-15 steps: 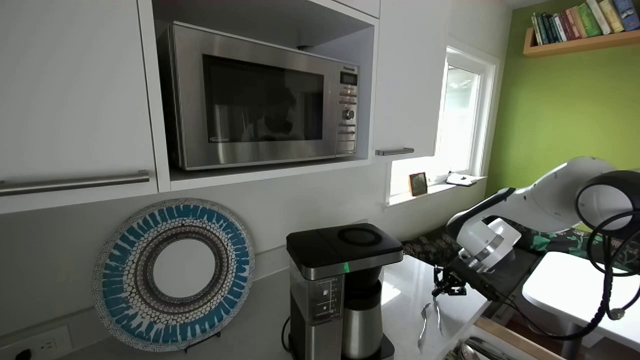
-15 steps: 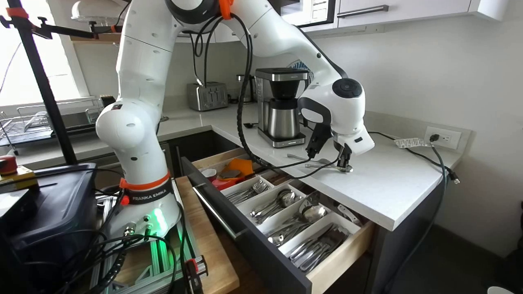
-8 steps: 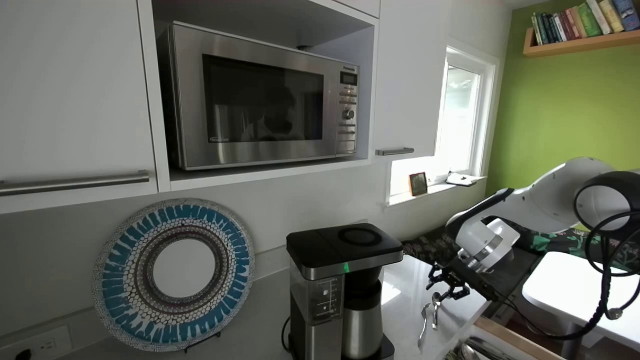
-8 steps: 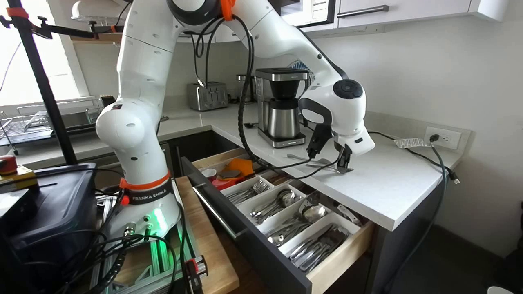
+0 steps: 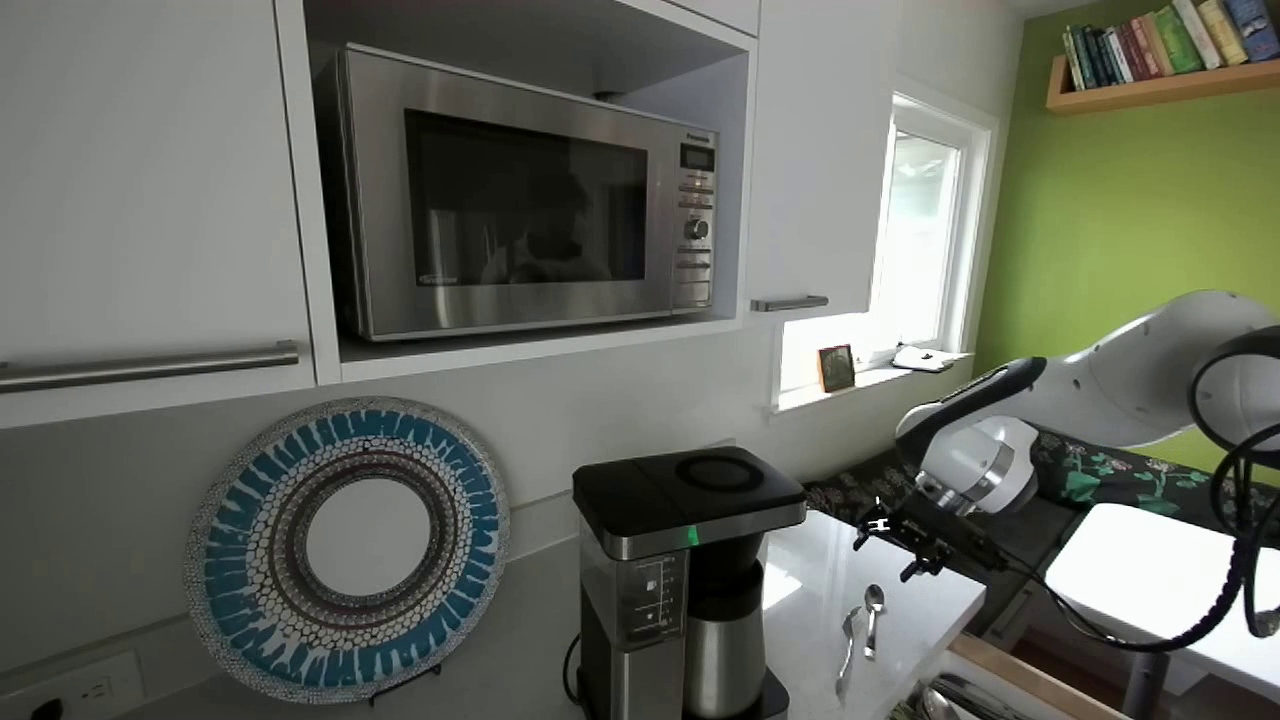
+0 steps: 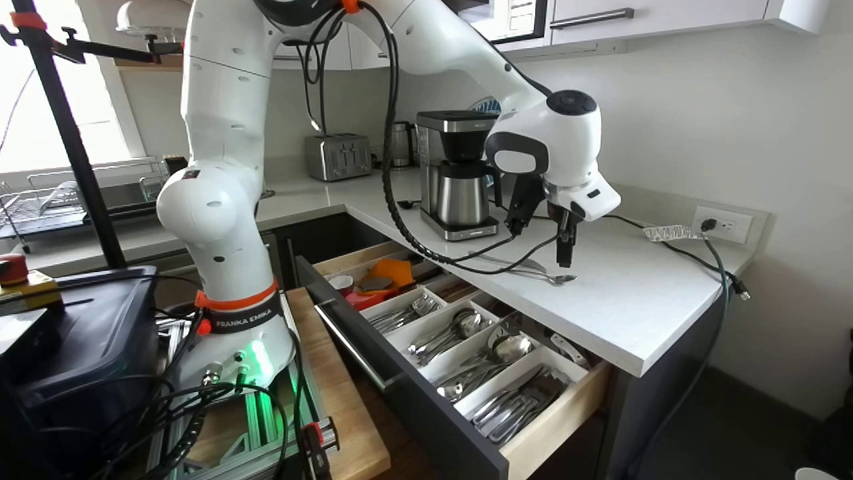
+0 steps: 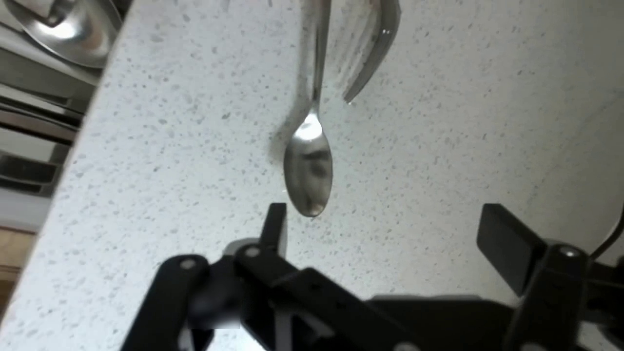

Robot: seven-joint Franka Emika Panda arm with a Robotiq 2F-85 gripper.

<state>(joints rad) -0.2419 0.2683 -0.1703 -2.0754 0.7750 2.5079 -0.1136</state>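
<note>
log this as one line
black two-finger gripper: open, empty | silver metal spoon: on speckled white countertop | curved metal utensil: beside spoon

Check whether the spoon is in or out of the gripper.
Out: the spoon lies on the counter, and the gripper hangs above, jaws wide apart, holding nothing.

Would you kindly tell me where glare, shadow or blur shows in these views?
In the wrist view, the spoon has a bright highlight near its neck and casts a soft shadow on the countertop, and the gripper looks partly blurred at the bottom; in an exterior view, the window is washed out white and the microwave door shows dim reflections.
</note>
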